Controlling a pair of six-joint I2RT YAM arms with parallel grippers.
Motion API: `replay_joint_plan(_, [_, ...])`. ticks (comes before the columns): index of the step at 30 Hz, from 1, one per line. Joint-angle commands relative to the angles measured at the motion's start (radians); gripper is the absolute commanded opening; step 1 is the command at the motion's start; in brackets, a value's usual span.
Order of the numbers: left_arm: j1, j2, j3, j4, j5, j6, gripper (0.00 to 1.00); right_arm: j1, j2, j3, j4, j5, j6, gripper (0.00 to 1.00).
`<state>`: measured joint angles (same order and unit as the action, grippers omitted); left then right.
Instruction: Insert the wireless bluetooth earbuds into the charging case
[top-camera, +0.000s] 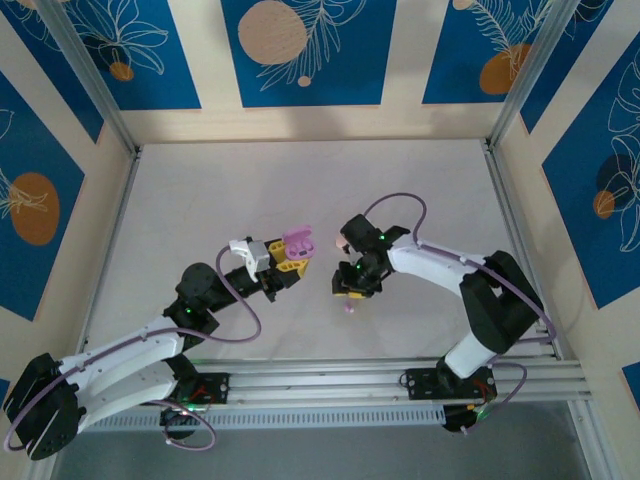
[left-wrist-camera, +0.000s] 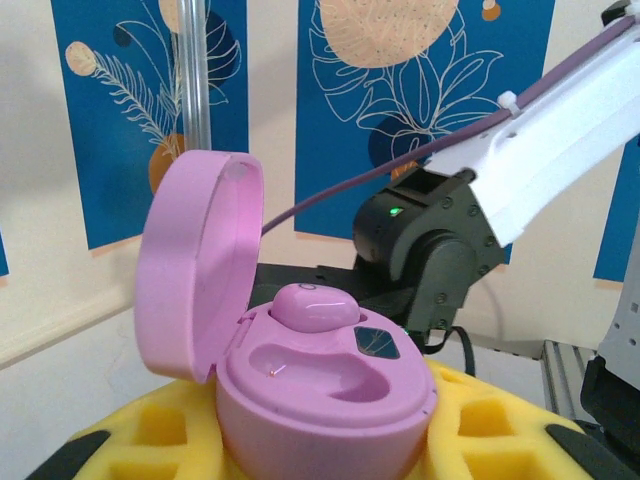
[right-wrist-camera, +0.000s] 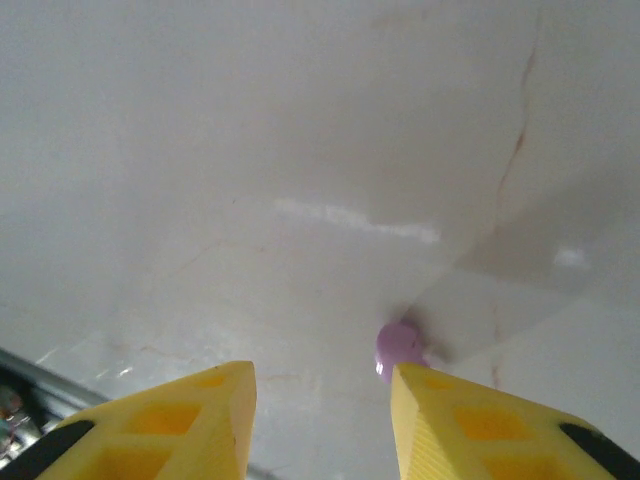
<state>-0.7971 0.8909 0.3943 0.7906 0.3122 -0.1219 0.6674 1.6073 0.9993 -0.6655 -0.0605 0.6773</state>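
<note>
The left gripper (top-camera: 287, 262) is clamped on the base of a pink charging case (left-wrist-camera: 320, 400). Its round lid (left-wrist-camera: 195, 260) stands open and upright, and a glossy pink seated earbud (left-wrist-camera: 312, 306) rests in the far socket, next to the hollow near socket. The right gripper (right-wrist-camera: 320, 390) hangs low over the white table (right-wrist-camera: 250, 150) with its yellow fingers (right-wrist-camera: 215, 410) apart, and a tiny rounded purple-pink loose earbud (right-wrist-camera: 400, 344) lies on the table just beside one fingertip.

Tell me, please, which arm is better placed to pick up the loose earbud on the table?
The right. The right gripper hangs open above the table, with the loose pink earbud just beside one fingertip. The left gripper is occupied holding the open charging case.
</note>
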Motion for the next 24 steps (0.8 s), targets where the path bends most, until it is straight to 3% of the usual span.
replay_joint_plan(1, [-0.011,-0.024,0.002,0.013,-0.011,-0.004,0.26,0.013,0.079,0.066,-0.098,0.075,-0.131,0.40])
replay_joint_plan(8, [-0.010,-0.039,0.001,-0.003,-0.018,-0.004,0.26,0.079,0.181,0.147,-0.187,0.168,-0.172,0.38])
replay_joint_plan(24, [-0.010,-0.044,-0.008,-0.002,-0.019,-0.001,0.26,0.121,0.246,0.205,-0.281,0.208,-0.161,0.31])
